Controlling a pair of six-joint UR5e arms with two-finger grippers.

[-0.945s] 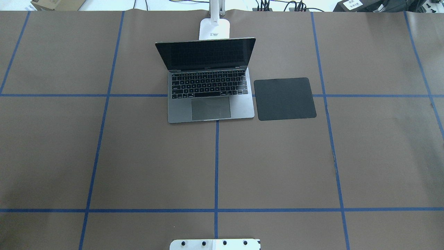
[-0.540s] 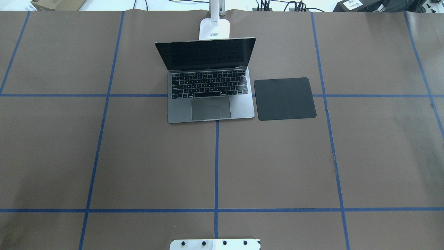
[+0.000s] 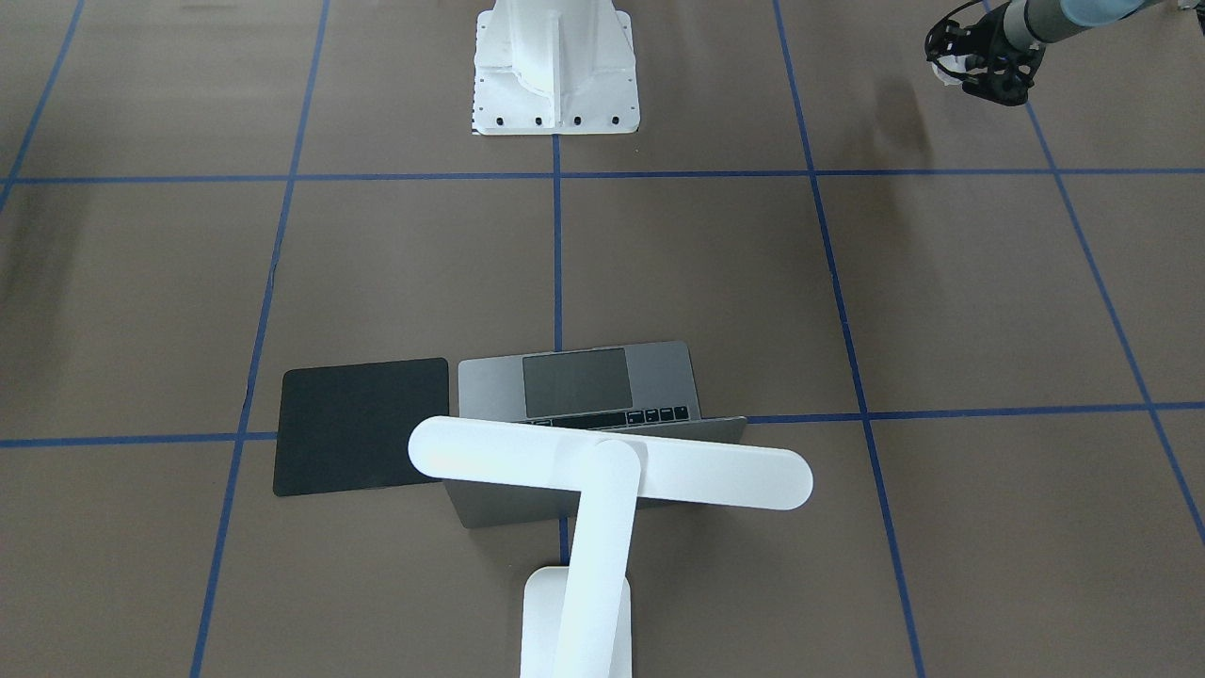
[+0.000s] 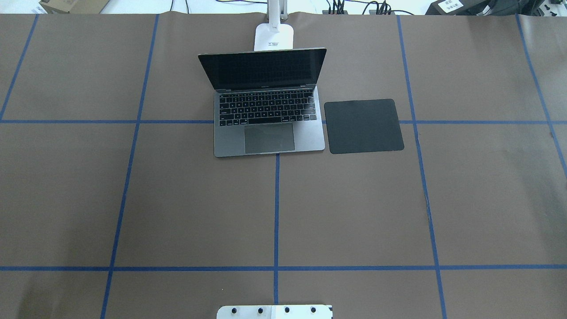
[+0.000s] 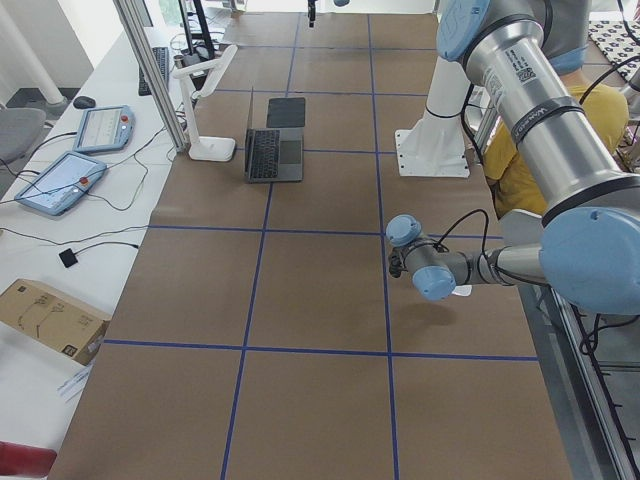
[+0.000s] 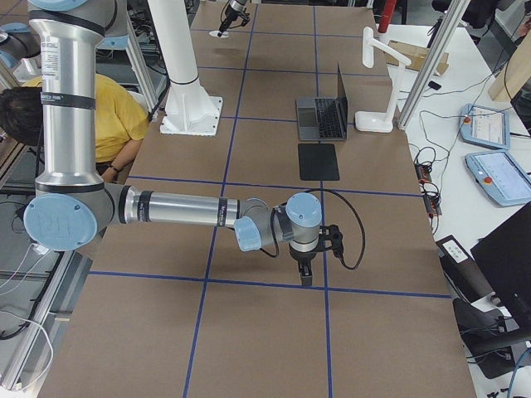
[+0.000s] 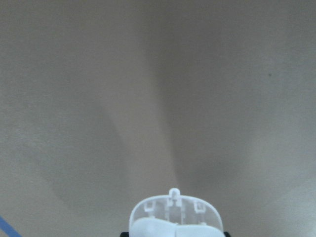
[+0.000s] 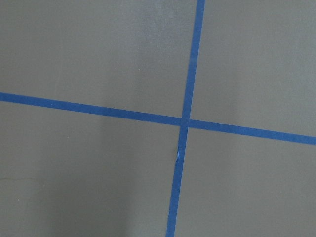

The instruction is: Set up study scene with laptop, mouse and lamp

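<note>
We note: left gripper (image 3: pixel 972 75) clamps small white oval mouse (image 7: pixel 175 218), well apart from grey metal laptop (image 4: pixel 269 128); right gripper (image 6: pixel 304 275), empty.

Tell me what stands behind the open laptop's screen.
The lamp stands directly behind the lid of the laptop, with a gap between them in the side views. In the overhead view the lid's top edge hides the near end of the lamp's base.

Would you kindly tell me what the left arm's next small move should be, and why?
Probably carry the left end effector toward the black mat: it appears to hold the mouse, and the mat beside the open laptop carries no mouse yet.
</note>
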